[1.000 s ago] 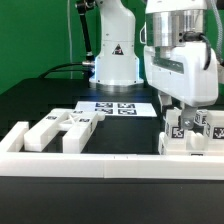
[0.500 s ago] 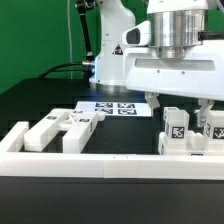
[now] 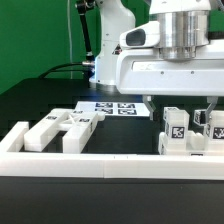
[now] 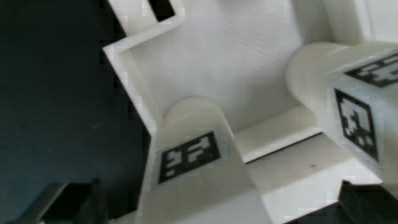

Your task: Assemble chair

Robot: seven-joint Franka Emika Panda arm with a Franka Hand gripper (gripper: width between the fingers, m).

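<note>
The joined white chair parts [image 3: 186, 146] stand at the exterior view's right. On them rise two upright tagged pieces, one [image 3: 175, 126] nearer the middle and one [image 3: 216, 125] at the edge. My gripper [image 3: 185, 108] hangs just above them, jaws open wide, a finger on either side of the one nearer the middle. In the wrist view a tagged white leg [image 4: 199, 158] rises between the dark fingertips [image 4: 71, 200] of my gripper [image 4: 217, 202], with a gap on one side. A second tagged piece [image 4: 365, 100] stands beside it on the flat seat slab [image 4: 196, 50]. Loose chair parts [image 3: 47, 132] [image 3: 80, 124] lie at the left.
A long low white border rail [image 3: 100, 166] runs along the front and turns up the left side. The marker board [image 3: 115, 107] lies flat behind the loose parts. The arm's white base [image 3: 115, 55] stands at the back, and a green wall is behind it.
The hand has turned from an oblique stance to broadside and shifted slightly to the exterior view's right. Its fingers now stand spread either side of the upright piece nearer the middle.
</note>
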